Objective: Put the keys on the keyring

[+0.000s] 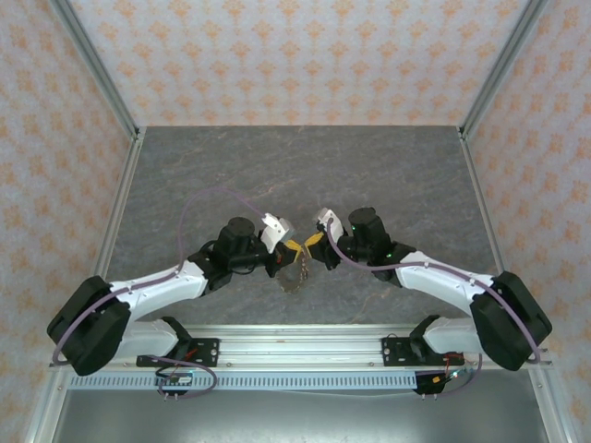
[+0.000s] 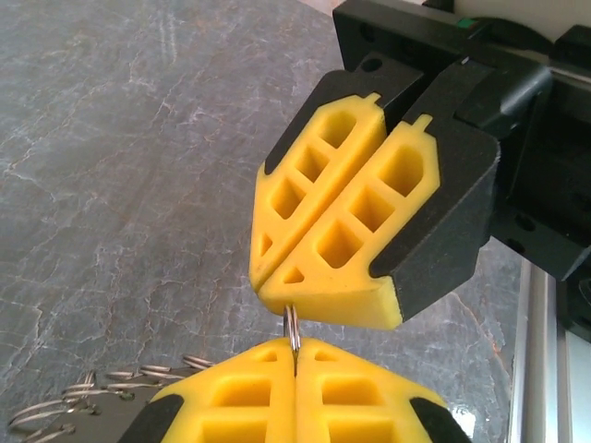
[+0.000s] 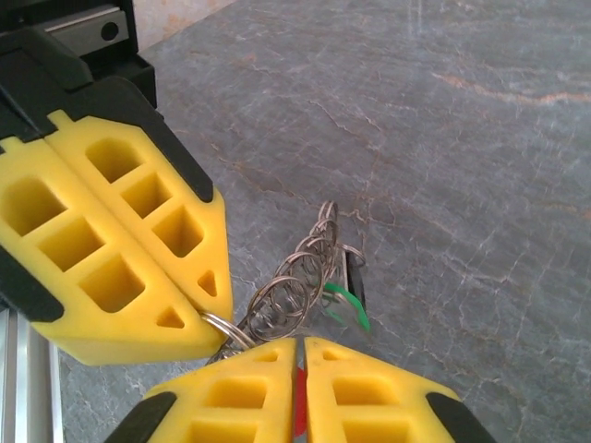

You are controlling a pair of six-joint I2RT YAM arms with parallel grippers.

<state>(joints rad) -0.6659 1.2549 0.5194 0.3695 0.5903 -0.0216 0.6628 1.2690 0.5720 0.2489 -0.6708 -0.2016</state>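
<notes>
Left hand (image 2: 295, 355) closed, pinching a thin wire loop of the keyring (image 3: 294, 275). Right hand (image 3: 300, 355) part open at a red key (image 3: 298, 408), a red sliver between its fingers. Hands meet tip to tip at centre of top view, keyring hanging just below them; can't tell if it touches the table (image 3: 462, 166). Right wrist view: ring coils mid frame, green key (image 3: 348, 306) and black key (image 3: 356, 277) at their right side.

Silver wire-loop keyring (image 3: 294, 277) held in left tool (image 3: 205, 316); green key (image 3: 347, 307) dangles; red key (image 3: 298, 406) seen through gap of right tool (image 3: 301, 349).
</notes>
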